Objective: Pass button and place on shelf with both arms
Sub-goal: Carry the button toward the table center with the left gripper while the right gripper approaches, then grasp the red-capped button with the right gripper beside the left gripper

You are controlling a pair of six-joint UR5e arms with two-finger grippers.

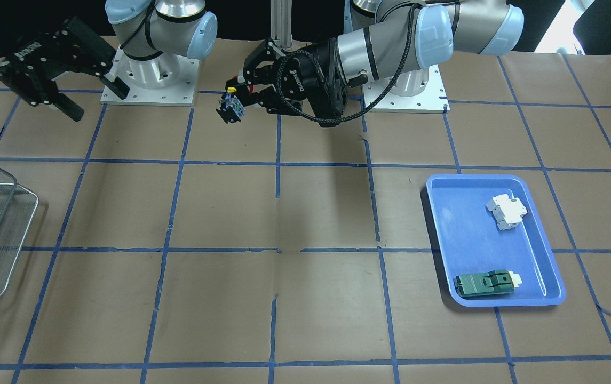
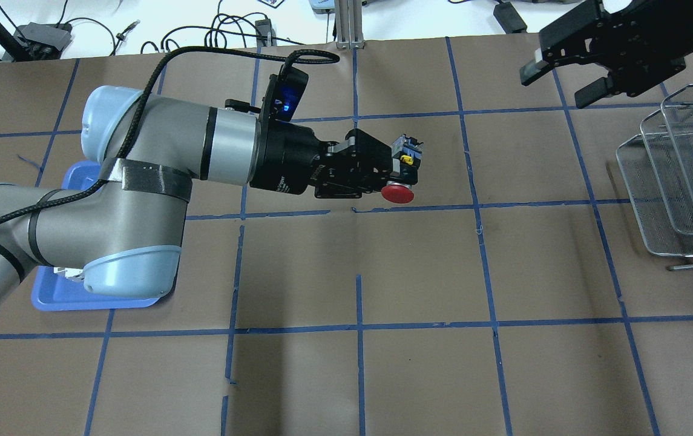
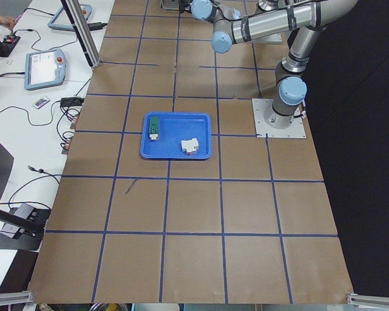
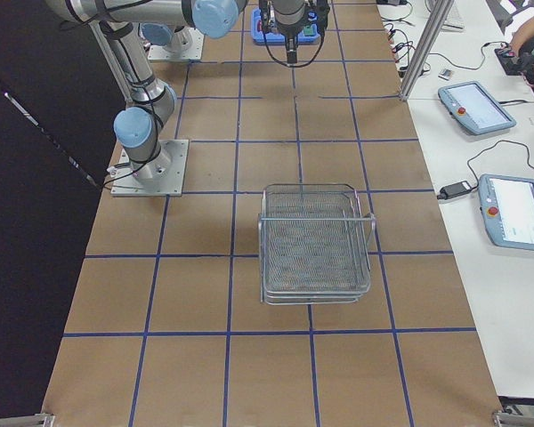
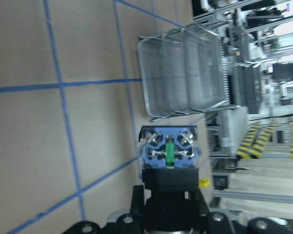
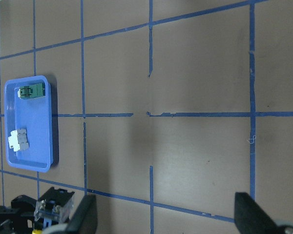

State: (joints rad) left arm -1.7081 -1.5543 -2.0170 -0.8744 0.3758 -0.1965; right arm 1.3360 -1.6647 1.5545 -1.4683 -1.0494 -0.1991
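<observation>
My left gripper point(image 2: 399, 174) is shut on the button point(image 2: 398, 192), whose red cap and black-and-blue body hang in the air over the table's middle. It also shows in the front view point(image 1: 232, 105) and close up in the left wrist view point(image 5: 168, 152). My right gripper point(image 2: 564, 83) is open and empty, in the air to the right of the button and well apart from it. In the right wrist view its fingers point(image 6: 85, 219) stand wide apart, with the button point(image 6: 52, 205) at the lower left. The wire-mesh shelf point(image 2: 679, 181) stands at the table's right end.
A blue tray point(image 1: 465, 234) on the left arm's side holds a white breaker block point(image 1: 507, 212) and a green flat module point(image 1: 484, 282). The table is covered in brown paper with blue tape lines. The arm bases stand at the robot's edge.
</observation>
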